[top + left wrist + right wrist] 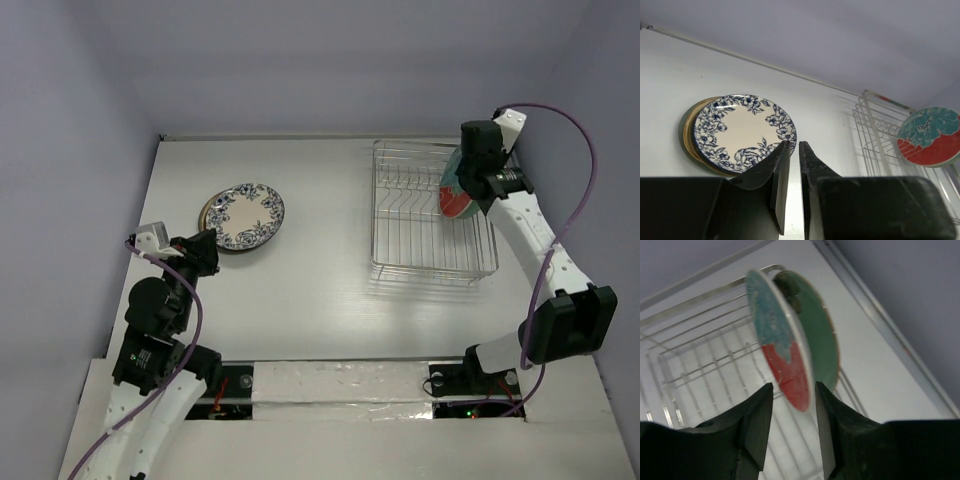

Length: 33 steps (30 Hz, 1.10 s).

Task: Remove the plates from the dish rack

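A teal-and-red plate [777, 345] stands on edge in the wire dish rack [700, 355], with a green plate [817, 340] close behind it. My right gripper [793, 390] is open, and the teal-and-red plate's rim sits between its fingers. From above, that plate [452, 188] is at the right side of the rack [432, 270], under the right gripper [468, 198]. A blue floral plate [740, 127] lies on top of a stack at the table's left. My left gripper [792, 144] is shut and empty, just short of that blue floral plate [246, 216].
Rims of other plates [686, 135] show under the floral one. The rack's left half holds only bare wires [405, 215]. Walls close the table at the back and on both sides; the back wall runs close behind the rack.
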Available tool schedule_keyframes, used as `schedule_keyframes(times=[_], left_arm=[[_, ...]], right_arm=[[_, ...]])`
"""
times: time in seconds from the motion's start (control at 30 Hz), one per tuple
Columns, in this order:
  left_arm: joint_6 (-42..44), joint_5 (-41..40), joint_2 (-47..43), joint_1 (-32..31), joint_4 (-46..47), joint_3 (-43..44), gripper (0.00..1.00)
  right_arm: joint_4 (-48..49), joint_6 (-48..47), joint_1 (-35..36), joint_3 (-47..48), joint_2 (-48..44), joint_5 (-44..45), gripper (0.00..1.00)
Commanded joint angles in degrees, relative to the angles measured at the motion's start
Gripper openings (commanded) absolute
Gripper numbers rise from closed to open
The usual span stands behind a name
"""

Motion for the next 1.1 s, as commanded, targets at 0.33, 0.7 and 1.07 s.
schedule_keyframes(times=[0.33,0.7,1.07], left_arm=[[0.23,0.19,-1.19,-1.7,2.03,-0.02,0.28],[0.23,0.19,-1.11,-1.7,2.2,-0.02,0.3],[0.05,0.19,-0.32,-1.7,2.29,-0.1,0.31]], right_arm=[[-3.98,-9.16,-9.4,7.01,10.11,-0.66,0.5],[-2.39,-12.06,-9.94,11.49,12.94,1.45,0.05],[-6.35,-14.17,-5.37,18.43,2.83,2.5,0.0]])
